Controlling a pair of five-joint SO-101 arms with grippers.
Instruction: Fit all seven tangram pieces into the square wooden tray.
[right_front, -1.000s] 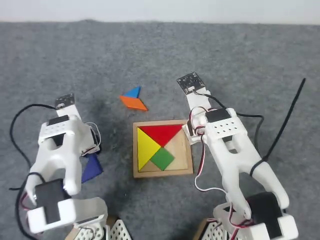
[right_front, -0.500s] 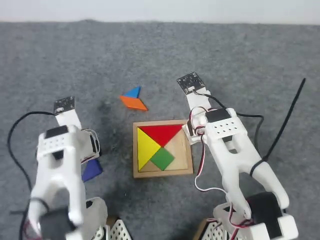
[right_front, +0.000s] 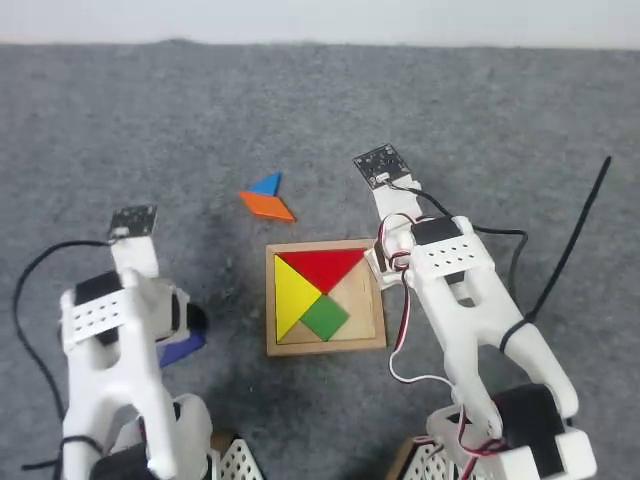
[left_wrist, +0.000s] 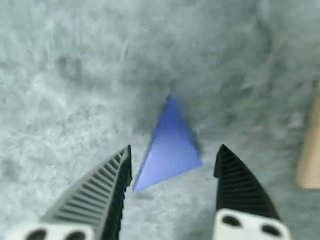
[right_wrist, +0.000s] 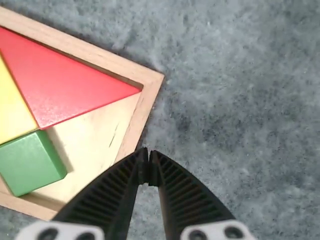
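- While the left gripper (left_wrist: 175, 148) hangs over the grey carpet-like table cover (right_front: 480, 120), its jaws are spread wide, released, nothing held
- dark blue flat triangle piece (left_wrist: 170, 147) lies on the cover between the two black ribbed fingers (left_wrist: 107, 185); one corner is close to a finger, contact unclear
- high view: same blue triangle half hidden under the left arm, at about 9 o'clock from the square wooden tray (right_front: 330, 347), apart from it
- right gripper (right_wrist: 148, 154) clenched, fingertips pressed together, nothing between them
- right gripper sits at the tray's 2 o'clock side, tips just outside the rim near the corner
- in the tray: big red triangle (right_front: 322, 267) at 12 o'clock, big yellow triangle (right_front: 290, 292) at 9 o'clock, green square block (right_front: 325, 317) near centre toward 6 o'clock, all three touching
- bare wood shows in the tray from 3 to 5 o'clock
- orange parallelogram piece (right_front: 267, 206) on the cover at 11 o'clock from the tray, outside it
- small light blue triangle (right_front: 266, 184) just beyond the parallelogram, right against it, same 11 o'clock direction
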